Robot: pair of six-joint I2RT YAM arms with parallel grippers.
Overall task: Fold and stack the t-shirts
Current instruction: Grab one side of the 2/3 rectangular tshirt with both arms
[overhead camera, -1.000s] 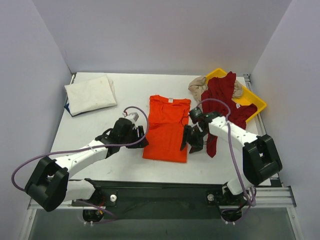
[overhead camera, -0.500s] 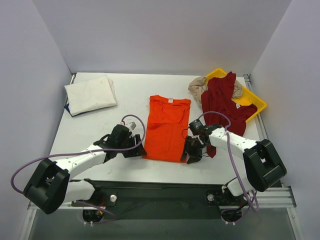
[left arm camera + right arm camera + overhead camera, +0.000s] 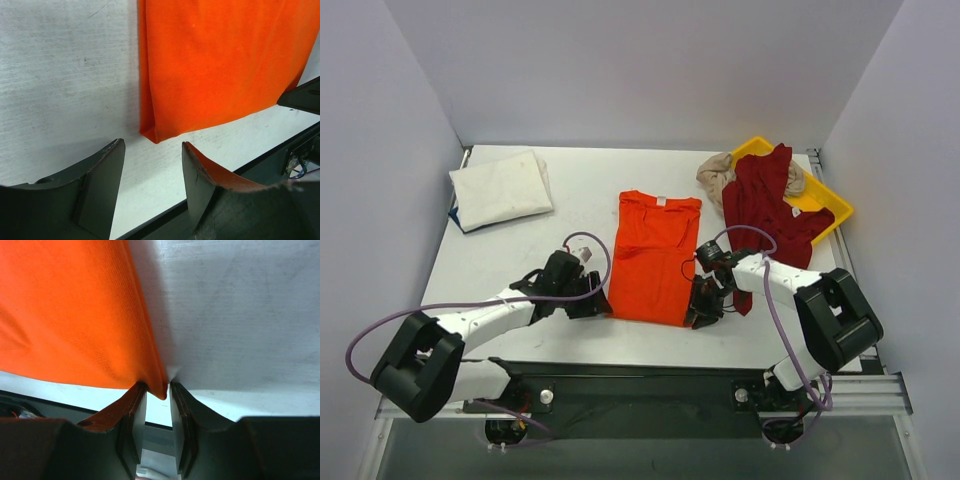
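White t-shirt (image 3: 501, 188) sits folded at the desk's (image 3: 570, 180) far-left corner, unchanged. Left claw (image 3: 152, 152) has slid back along the orange t-shirt's (image 3: 655, 255) left edge to the near-left hem corner; jaws spread, the corner just ahead of the gap, cloth not gripped yet. Orange t-shirt lies flat mid-desk, collar away from the arms, in a long narrow strip. Right claw (image 3: 159, 405) has likewise dropped to the near-right hem corner and its jaws have drawn in tight on either side of the corner tip; cannot tell whether the pinch has bitten yet. Dark red t-shirt (image 3: 770, 200) and beige t-shirt (image 3: 715, 172) are heaped unfolded at the yellow tray (image 3: 832, 205), far right, untouched. Likely meaning: both hem corners are being taken to fold the hem up toward the collar; the left side lags.
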